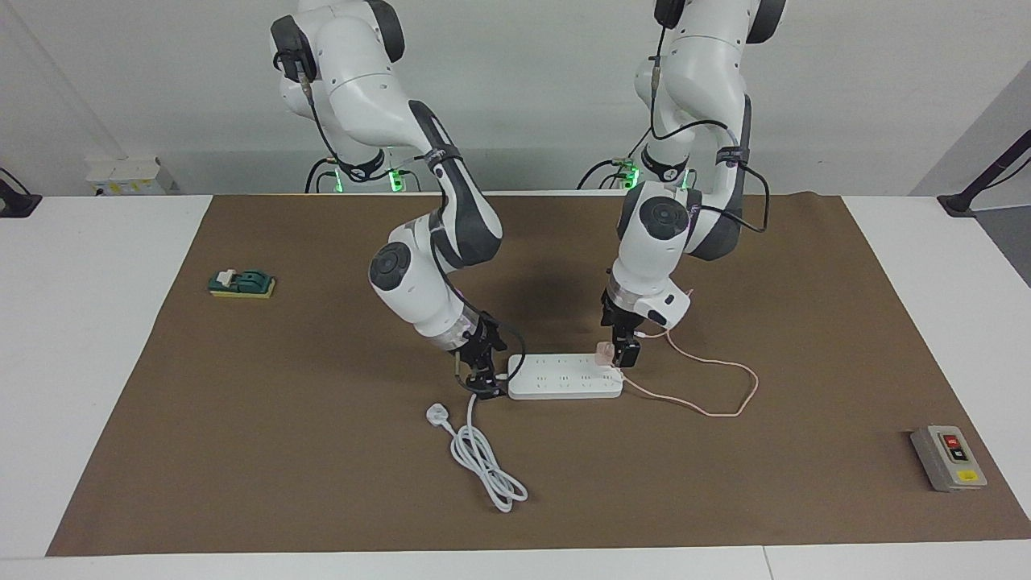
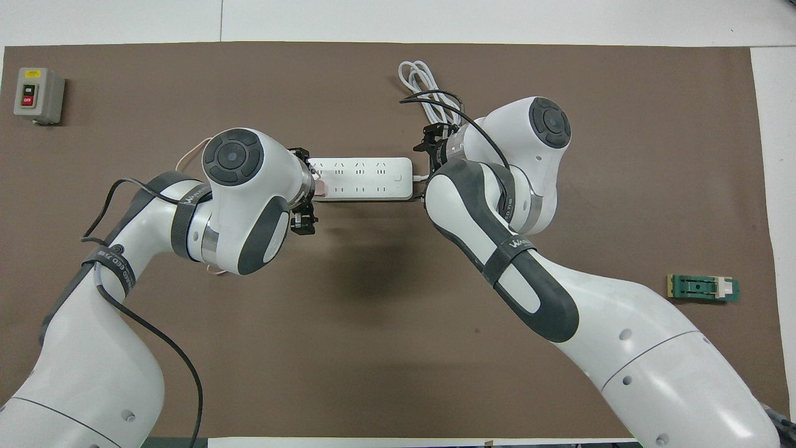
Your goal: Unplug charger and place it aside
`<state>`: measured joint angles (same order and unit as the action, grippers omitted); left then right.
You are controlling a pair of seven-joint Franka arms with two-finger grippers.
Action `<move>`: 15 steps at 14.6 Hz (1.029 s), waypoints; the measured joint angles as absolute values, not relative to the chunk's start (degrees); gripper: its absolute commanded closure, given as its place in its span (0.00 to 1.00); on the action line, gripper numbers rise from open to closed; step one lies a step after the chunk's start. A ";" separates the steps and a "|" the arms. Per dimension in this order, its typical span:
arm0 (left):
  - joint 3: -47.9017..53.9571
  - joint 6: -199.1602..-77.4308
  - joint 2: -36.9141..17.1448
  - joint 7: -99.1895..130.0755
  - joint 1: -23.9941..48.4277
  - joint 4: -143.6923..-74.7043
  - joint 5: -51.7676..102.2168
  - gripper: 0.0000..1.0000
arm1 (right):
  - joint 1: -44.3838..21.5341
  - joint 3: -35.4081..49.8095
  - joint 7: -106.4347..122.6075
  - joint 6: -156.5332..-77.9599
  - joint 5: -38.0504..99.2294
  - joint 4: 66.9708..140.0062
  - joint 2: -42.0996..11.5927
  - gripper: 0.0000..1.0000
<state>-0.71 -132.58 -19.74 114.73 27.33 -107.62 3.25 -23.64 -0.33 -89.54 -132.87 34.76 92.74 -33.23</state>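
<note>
White plug and cord lying loose, power strip lengthwise between arms, left tool at upright charger, right tool, grips unclear.

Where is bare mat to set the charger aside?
Bare mat lies between the pink cable's loop and the grey switch box. Crowded: around the power strip, with both grippers, the charger and coiled white cord.
</note>
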 measured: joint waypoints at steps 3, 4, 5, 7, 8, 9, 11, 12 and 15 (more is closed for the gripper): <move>-0.71 -132.62 -20.31 115.64 27.52 -105.84 3.25 0.05 | -23.64 -0.26 -86.37 -130.28 37.29 89.81 -35.36 0.00; -0.70 -132.62 -20.39 115.66 27.57 -105.78 3.26 0.06 | -23.57 -0.27 -86.37 -130.06 37.29 88.50 -36.24 0.00; -0.70 -132.62 -20.50 115.70 27.75 -105.78 3.26 0.07 | -23.39 -0.29 -86.37 -129.70 37.29 87.56 -36.92 0.00; -0.74 -132.61 -20.93 115.79 28.21 -105.79 3.26 0.07 | -23.15 -0.29 -86.27 -128.87 37.29 86.63 -37.62 0.00; -0.73 -132.58 -21.20 115.80 28.31 -105.79 3.26 0.07 | -23.04 -0.30 -86.13 -128.84 37.29 86.43 -37.80 0.00; -0.73 -132.54 -21.48 115.80 28.33 -105.79 3.26 0.07 | -22.96 -0.29 -86.00 -128.84 37.29 86.15 -38.06 0.00; -0.73 -131.94 -22.04 115.81 28.34 -105.78 3.25 0.07 | -23.15 -0.14 -85.80 -128.83 37.29 85.32 -38.88 0.00; -0.73 -131.54 -22.30 115.80 28.34 -105.77 3.25 0.07 | -23.17 -0.01 -85.74 -128.82 37.28 85.02 -39.27 0.00; -0.86 -128.64 -22.60 115.80 28.33 -104.66 3.20 0.07 | -23.16 0.00 -85.23 -128.43 37.28 84.50 -39.50 0.00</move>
<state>-0.86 -128.64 -22.60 115.80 28.33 -104.66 3.20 -23.16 0.00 -85.23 -128.43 37.28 84.50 -39.50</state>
